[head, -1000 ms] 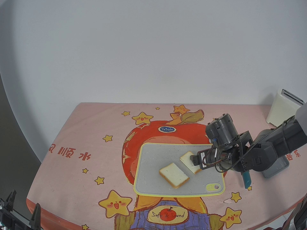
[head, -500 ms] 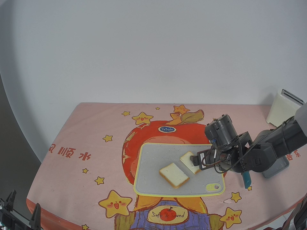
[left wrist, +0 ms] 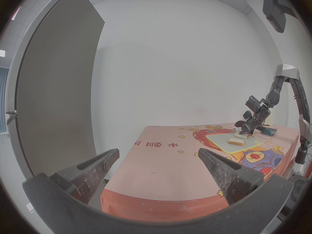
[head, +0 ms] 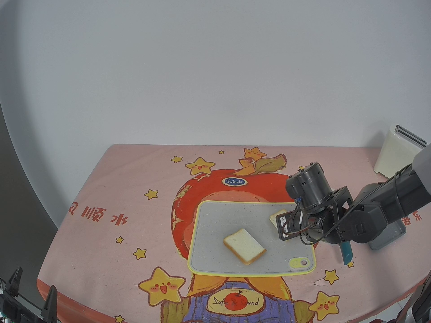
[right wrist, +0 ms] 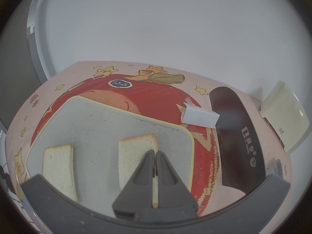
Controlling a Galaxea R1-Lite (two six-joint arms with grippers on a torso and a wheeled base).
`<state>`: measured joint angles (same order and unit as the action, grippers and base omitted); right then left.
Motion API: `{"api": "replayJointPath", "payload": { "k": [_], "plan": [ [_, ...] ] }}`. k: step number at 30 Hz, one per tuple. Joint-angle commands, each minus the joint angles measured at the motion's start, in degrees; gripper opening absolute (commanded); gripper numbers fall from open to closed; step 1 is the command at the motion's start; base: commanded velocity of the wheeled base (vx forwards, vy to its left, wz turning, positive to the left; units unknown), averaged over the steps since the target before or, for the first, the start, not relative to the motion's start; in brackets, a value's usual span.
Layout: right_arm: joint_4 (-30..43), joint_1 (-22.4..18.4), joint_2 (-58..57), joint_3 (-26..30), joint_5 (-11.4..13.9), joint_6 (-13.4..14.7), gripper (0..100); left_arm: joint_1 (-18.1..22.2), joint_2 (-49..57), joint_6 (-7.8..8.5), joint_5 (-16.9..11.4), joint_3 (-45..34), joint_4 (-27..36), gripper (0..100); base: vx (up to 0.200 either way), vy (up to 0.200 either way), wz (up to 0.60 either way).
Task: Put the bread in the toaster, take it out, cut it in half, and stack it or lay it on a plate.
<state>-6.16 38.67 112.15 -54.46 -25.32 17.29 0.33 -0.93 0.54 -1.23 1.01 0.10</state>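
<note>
1. right gripper (head: 281,226): right of centre in the head view, over the right end of the cutting board (head: 211,229). Fingers are pressed together on the held bread half (head: 277,217). The right wrist view shows its thin edge sandwiched between the two pads (right wrist: 146,169).
2. The held bread half (right wrist: 136,156) sits tilted. Can't tell whether its far end touches the board.
3. other bread half (head: 244,246): flat on the board, lower centre of the head view, left of the held one and clear of it.
4. The cutting board is grey with a yellow rim. It lies centre-bottom on the pink cartoon tablecloth (head: 134,189), over the red apple print.
5. knife (head: 345,252): teal handle pokes out below the right arm, lower right of the head view. Its dark blade (right wrist: 240,143) lies on the cloth just beside the board.
6. white block (right wrist: 200,117): small, on the cloth between the board's corner and the blade tip.
7. toaster (head: 399,151): cream, at the right edge of the head view at the back of the table, well apart from the board.
8. grey flat piece (head: 389,234): right edge of the head view, partly hidden behind the right arm. Can't tell what it is.
9. left gripper (head: 31,290): bottom-left corner of the head view, off the table's corner. Fingers are spread wide and hold nothing.
</note>
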Motion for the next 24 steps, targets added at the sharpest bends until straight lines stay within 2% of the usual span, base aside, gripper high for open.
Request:
{"api": "replayJointPath", "payload": {
  "k": [1,24],
  "plan": [
    [-0.08,0.18,0.08,-0.04,0.01,0.03,0,0.02,0.93,-0.01,0.0,-0.92,-0.01,100,0.0,0.0,0.0],
    [0.0,0.44,-1.41,0.14,0.18,0.03,0,0.02,0.93,-0.01,0.0,-1.01,-0.01,100,0.0,0.0,0.0]
  ]
}}
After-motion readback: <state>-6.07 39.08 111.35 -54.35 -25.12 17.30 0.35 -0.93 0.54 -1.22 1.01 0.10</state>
